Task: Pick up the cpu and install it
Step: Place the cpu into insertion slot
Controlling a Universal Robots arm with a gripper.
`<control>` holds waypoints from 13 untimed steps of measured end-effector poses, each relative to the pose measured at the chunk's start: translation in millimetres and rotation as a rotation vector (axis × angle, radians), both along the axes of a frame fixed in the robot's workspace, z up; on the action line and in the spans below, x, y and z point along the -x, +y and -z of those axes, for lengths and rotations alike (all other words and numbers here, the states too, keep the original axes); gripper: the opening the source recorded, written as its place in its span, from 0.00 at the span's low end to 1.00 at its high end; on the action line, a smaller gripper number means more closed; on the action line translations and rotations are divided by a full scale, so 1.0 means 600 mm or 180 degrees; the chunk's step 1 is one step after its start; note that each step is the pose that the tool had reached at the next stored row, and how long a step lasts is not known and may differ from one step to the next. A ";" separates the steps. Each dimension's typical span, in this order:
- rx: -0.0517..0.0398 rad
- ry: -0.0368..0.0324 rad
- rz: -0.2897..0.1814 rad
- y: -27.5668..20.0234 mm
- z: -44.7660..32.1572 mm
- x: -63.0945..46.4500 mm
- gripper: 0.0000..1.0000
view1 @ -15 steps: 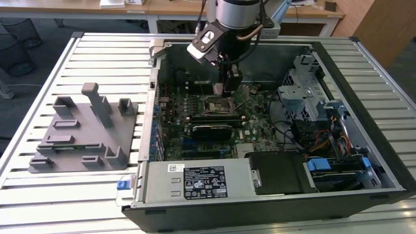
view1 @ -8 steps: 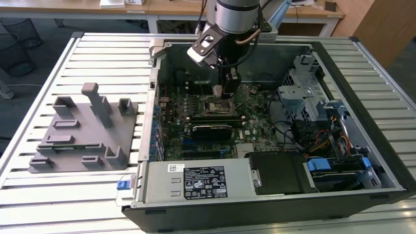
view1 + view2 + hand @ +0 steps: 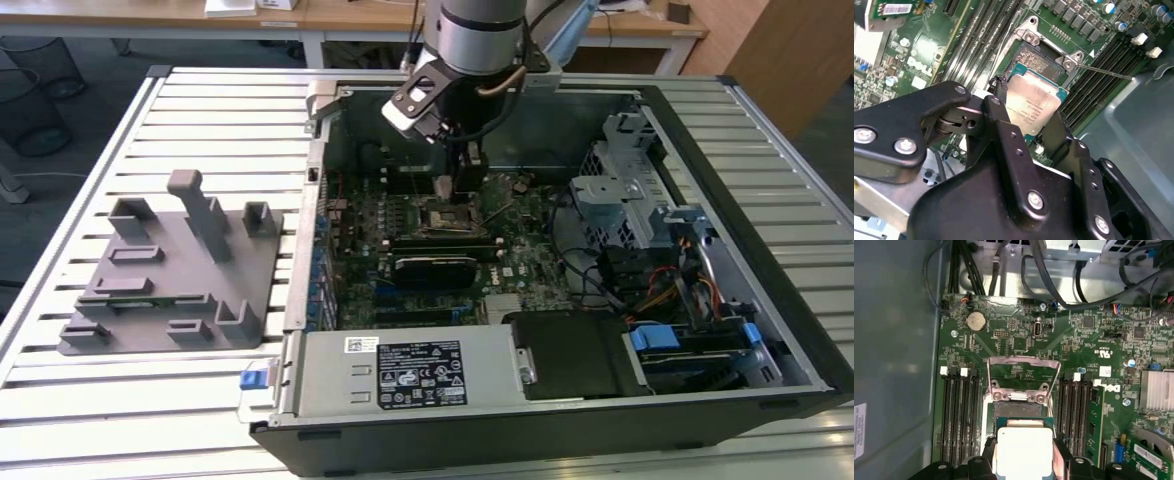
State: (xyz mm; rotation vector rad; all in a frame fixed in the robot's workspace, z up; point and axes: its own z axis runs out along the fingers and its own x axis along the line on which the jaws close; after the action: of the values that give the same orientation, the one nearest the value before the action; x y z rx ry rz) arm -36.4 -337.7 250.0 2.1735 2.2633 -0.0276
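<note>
Exterior view: bright, even diffuse light; desk [image 3: 160, 410] slats pale, soft shadows inside computer case [image 3: 574, 120]. First wrist view: glare bleaches cpu [image 3: 1023, 452] lid near white; motherboard [image 3: 1019, 335] crisp. Second wrist view: close-up jaws slightly soft, dull sheen on case wall.

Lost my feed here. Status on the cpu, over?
Pincer shut on cpu. Cpu held over open socket, not seated. Load plate up, nothing blocking.

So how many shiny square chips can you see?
1. The cpu is held in the pincer, right above the open socket on the motherboard. More could be hidden elsewhere.
</note>
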 end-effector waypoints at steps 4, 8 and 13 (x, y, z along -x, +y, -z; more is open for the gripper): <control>0.0000 -0.0006 0.0065 0.0000 0.010 0.003 0.53; 0.0000 -0.0006 0.0065 0.0005 0.022 0.004 0.53; 0.0000 -0.0006 0.0065 0.0007 0.026 0.004 0.53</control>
State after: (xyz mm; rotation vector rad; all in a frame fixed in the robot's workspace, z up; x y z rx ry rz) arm -38.7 -337.3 234.3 2.1956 2.2400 -0.0257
